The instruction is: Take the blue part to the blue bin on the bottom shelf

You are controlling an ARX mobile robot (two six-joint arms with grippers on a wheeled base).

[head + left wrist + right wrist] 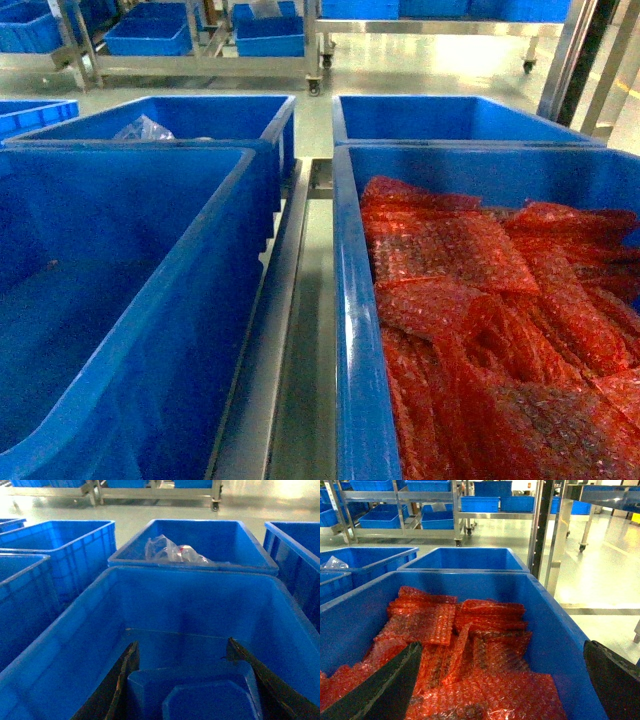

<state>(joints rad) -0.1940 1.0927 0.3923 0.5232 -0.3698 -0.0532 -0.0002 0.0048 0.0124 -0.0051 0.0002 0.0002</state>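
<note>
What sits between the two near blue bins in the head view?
A steel rail runs between the empty left bin and the right bin of red bubble wrap, in the head view.

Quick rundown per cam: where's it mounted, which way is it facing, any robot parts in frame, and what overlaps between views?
Head: on the robot, slanting down and forward over the empty left bin and the bin of red bubble wrap; no robot parts show.
Left wrist: on the left arm, looking forward into the empty bin; left gripper spread around a blue piece.
Right wrist: on the right arm, looking forward over the red bubble wrap; right gripper fingers wide apart.
Shared: head and right wrist both show the bubble wrap; head and left wrist both show the far bin with clear plastic.
</note>
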